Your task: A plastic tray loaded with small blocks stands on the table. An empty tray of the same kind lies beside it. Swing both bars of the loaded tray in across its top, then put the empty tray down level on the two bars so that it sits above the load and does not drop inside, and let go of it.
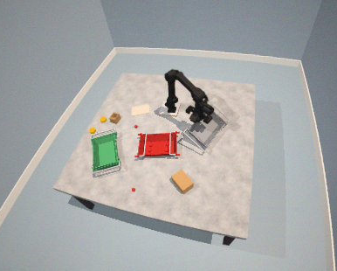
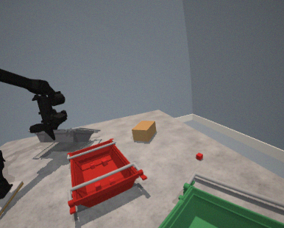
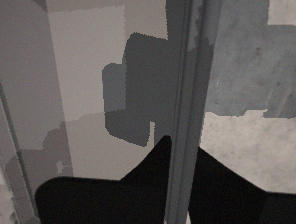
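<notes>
The loaded red tray [image 1: 140, 145] [image 2: 112, 191] stands upright, with small red blocks [image 2: 98, 186] inside. Both its wire bars lie across its top: one bar [image 1: 170, 144] [image 2: 91, 150] nearer the grey tray, the other bar [image 1: 145, 144] [image 2: 101, 178] nearer the green tray. The empty grey tray [image 1: 217, 135] [image 2: 75, 136] [image 3: 192, 75] is beside it and looks raised a little off the table. My gripper [image 1: 201, 121] [image 2: 54, 137] [image 3: 173, 142] is shut on the grey tray's long side wall, one finger on each side. Its fingertips are hard to see in the top and exterior views.
A green tray [image 1: 94, 162] [image 2: 185, 206] with its bars out stands left of the red one. An orange block [image 1: 182, 181] [image 2: 143, 131] lies in front. A small red cube [image 1: 134, 190] [image 2: 199, 157], a brown block [image 1: 114, 117] and yellow discs [image 1: 103, 119] lie around.
</notes>
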Action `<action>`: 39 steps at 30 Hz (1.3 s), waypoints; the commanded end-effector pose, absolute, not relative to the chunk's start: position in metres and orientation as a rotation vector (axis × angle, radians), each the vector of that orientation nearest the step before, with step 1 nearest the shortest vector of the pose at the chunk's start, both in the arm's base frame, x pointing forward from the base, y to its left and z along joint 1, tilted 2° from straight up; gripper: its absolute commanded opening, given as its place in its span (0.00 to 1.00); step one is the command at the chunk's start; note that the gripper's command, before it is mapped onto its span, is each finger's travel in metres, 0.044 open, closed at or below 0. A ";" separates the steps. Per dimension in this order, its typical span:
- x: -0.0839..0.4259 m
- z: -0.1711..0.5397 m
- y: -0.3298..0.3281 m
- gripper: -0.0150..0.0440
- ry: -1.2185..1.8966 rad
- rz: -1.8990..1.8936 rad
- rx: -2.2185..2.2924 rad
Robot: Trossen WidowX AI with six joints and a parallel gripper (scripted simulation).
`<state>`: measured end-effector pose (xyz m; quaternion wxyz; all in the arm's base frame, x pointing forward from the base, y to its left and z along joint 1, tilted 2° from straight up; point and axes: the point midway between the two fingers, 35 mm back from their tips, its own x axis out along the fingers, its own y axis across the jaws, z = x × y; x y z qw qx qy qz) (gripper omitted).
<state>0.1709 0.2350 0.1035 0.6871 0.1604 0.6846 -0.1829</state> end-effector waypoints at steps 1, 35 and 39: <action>0.175 0.114 0.241 0.25 1.520 -0.386 0.383; 0.196 0.178 0.271 0.25 1.519 -0.384 0.385; 0.196 0.178 0.271 0.25 1.519 -0.384 0.385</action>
